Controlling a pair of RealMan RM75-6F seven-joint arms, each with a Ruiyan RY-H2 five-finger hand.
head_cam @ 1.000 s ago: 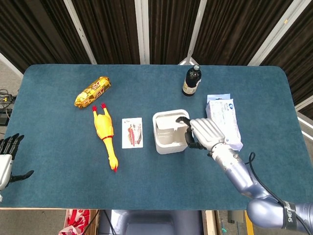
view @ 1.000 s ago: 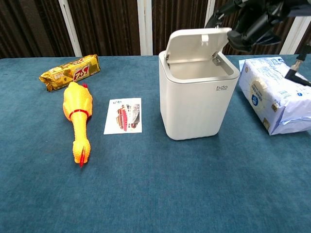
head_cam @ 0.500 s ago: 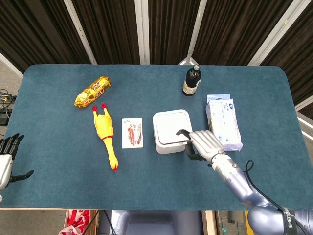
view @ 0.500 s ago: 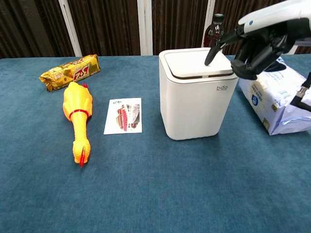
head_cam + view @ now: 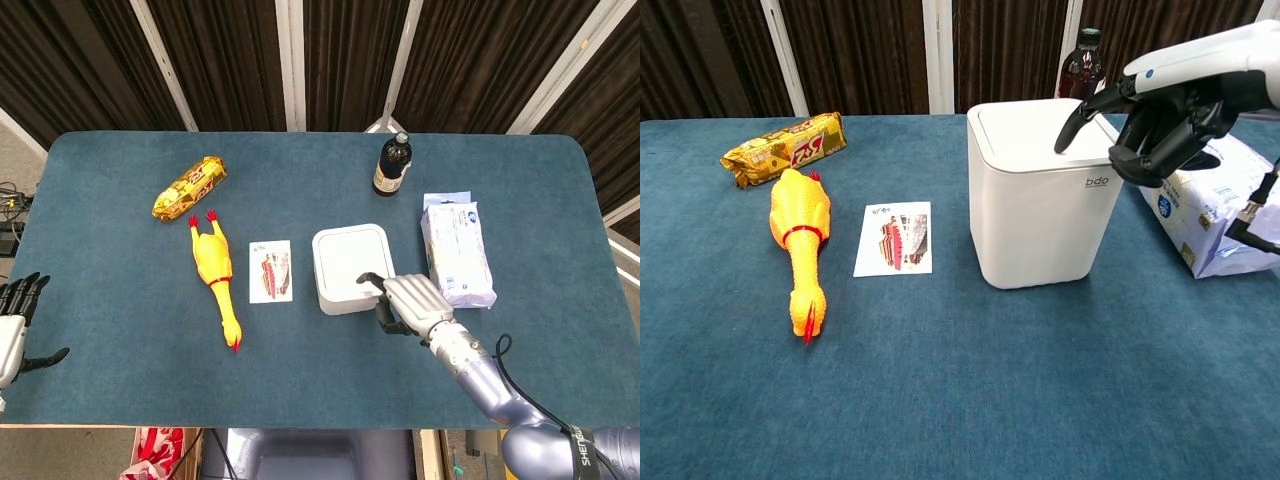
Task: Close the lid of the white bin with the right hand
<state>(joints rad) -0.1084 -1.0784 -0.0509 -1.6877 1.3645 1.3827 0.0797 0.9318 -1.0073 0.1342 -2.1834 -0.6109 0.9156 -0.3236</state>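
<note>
The white bin [image 5: 350,270] stands mid-table with its lid [image 5: 1038,135] lying flat and closed on top. My right hand [image 5: 408,303] hovers at the bin's near right corner, empty, with its fingers half bent and apart. In the chest view this right hand [image 5: 1165,110] sits just right of the bin [image 5: 1040,215], and one fingertip [image 5: 1064,140] points down at the lid's front edge. Whether it touches the lid I cannot tell. My left hand [image 5: 15,325] rests off the table's near left corner, fingers spread and empty.
A pack of wipes [image 5: 457,250] lies right of the bin, close behind my right hand. A dark bottle [image 5: 392,165] stands behind the bin. To the left lie a printed card [image 5: 270,271], a yellow rubber chicken [image 5: 216,275] and a gold snack pack [image 5: 189,187].
The lid went from standing open to lying flat and closed. My right hand came down with it and has drawn back toward the bin's near right corner. The left hand stayed still.
</note>
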